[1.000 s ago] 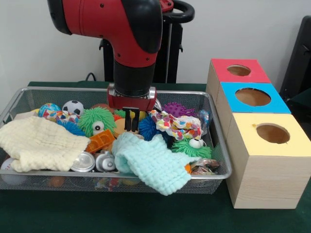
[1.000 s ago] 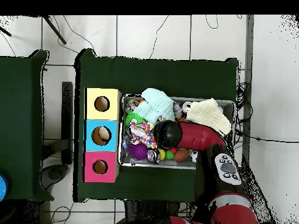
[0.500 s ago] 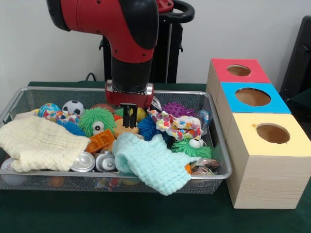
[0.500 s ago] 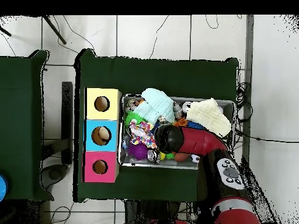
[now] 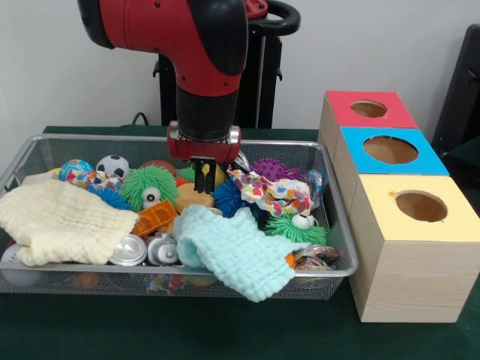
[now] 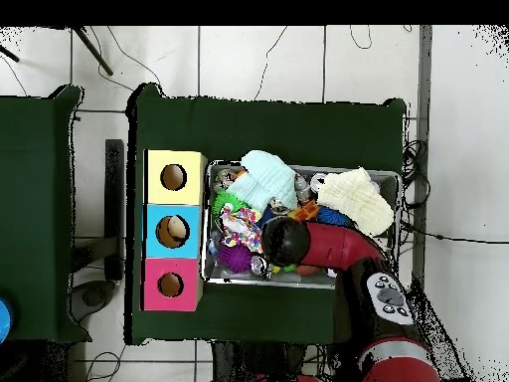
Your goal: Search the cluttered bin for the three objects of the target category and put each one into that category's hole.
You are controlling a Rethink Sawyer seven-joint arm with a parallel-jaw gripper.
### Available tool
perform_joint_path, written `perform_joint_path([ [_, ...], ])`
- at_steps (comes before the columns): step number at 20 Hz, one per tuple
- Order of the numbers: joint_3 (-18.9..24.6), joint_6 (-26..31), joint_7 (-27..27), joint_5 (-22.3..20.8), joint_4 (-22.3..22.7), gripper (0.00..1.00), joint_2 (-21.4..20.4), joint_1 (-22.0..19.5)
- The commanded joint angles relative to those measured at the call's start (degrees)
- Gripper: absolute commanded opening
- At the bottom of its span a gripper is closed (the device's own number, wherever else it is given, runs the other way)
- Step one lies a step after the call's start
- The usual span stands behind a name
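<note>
Toys fill the wire bin (image 5: 334, 225), heaped and half buried under two knitted cloths; we judge a blind grab could snag the mint cloth (image 5: 236, 251) or drag neighbours along; our gripper (image 5: 203, 178) hangs vertical over mid-bin, fingers nearly together and seemingly empty, just above the tan round object.

In the overhead view the arm (image 6: 323, 244) covers the near half of the wire bin (image 6: 398, 179), and the hand cannot be seen beneath it. In the front view the arm (image 5: 187, 45) is cut off by the top edge. The mint cloth (image 5: 232, 247) and the cream cloth (image 5: 60, 221) hide whatever lies under them. A black shape (image 5: 459, 90) is cut off at the right edge.
</note>
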Motion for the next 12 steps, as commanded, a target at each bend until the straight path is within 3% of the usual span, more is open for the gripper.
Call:
perform_joint_path([
  [1,2.98,-5.50,6.23,-1.28,2.71,0.00,0.50,-0.44],
  [12,3.11,-12.50,4.99,-3.78,4.98,0.00,2.77,-2.74],
])
